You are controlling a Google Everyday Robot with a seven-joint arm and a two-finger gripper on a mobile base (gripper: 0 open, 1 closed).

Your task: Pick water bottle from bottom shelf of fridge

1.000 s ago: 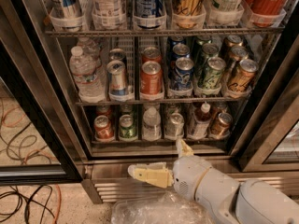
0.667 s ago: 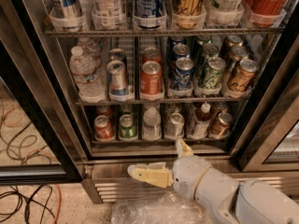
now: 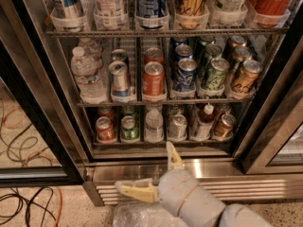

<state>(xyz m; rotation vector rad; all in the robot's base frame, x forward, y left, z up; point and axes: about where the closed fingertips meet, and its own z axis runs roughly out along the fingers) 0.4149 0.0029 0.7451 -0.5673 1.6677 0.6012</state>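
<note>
The water bottle (image 3: 154, 124), small, clear, with a white cap, stands in the middle lane of the bottom shelf (image 3: 161, 148) of the fridge (image 3: 236, 168), between a green can and a silver can. My gripper (image 3: 147, 170) is below and in front of the shelf, at the steel base, apart from the bottle. Its pale fingers are spread wide: one fingertip (image 3: 172, 154) points up at the shelf lip, the other (image 3: 132, 191) points left. It holds nothing.
A bottle with a reddish-brown drink (image 3: 204, 122) stands two lanes to the right. A larger clear bottle (image 3: 87, 74) and several cans fill the middle rack. Black door frames (image 3: 40, 126) flank the opening. Cables (image 3: 23, 141) lie on the floor at left. Crumpled clear plastic (image 3: 139, 215) lies under my arm.
My gripper has shifted a little to the left and slightly down in front of the fridge base. Nothing in the fridge has moved.
</note>
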